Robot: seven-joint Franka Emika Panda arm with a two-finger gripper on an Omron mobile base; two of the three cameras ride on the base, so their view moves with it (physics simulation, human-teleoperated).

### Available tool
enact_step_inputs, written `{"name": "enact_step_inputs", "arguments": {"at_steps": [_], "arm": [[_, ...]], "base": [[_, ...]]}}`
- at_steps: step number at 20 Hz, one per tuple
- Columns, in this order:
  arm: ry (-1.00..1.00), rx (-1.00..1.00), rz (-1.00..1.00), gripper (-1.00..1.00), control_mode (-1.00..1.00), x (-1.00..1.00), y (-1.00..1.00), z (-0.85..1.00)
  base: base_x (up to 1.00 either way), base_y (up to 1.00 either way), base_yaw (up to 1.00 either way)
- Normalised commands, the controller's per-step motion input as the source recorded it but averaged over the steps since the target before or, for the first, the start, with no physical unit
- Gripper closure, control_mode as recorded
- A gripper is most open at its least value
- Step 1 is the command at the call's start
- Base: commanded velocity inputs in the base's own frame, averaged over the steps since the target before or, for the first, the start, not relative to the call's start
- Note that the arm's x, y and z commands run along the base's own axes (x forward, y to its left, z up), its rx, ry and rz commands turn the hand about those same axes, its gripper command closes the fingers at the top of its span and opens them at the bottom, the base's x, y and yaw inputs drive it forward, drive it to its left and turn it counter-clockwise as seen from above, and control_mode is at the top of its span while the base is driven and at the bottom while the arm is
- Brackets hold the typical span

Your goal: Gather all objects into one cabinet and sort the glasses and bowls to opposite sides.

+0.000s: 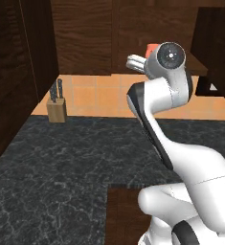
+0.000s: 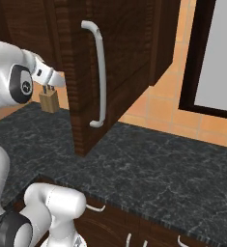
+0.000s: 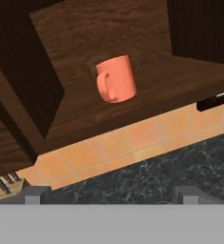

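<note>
I hold the gripper (image 3: 111,194) level with the open cabinet (image 3: 85,28), jaws spread fully and empty, because the salmon cup (image 3: 116,79) stands upright on its shelf just ahead, handle facing me.

Salmon-orange cup (image 1: 152,48) mostly hidden behind the arm's wrist in the left base view, knife block (image 3: 7,183) cut off at the hand view's lower left edge, cabinet door handle (image 2: 99,72) fully visible but its door's top cropped.

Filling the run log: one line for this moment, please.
gripper: open, empty | salmon-orange cup: upright on cabinet shelf, handle toward camera | phase: approaching cup
</note>
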Motion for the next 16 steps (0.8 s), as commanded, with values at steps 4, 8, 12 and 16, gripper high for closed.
{"name": "enact_step_inputs", "arguments": {"at_steps": [4,8,12,16], "arm": [[-0.09,-0.01,0.00,-1.00,-1.00,-0.09,-0.05,0.84],[0.17,-0.02,0.00,-1.00,-1.00,0.04,0.00,0.01],[0.17,-0.14,0.00,-1.00,-1.00,0.01,-0.46,-0.13],[0.00,0.00,0.03,-1.00,-1.00,0.34,-0.11,0.12]], "base": [[0.00,0.00,0.00],[0.00,0.00,0.00],[0.00,0.00,0.00],[0.00,0.00,0.00]]}}
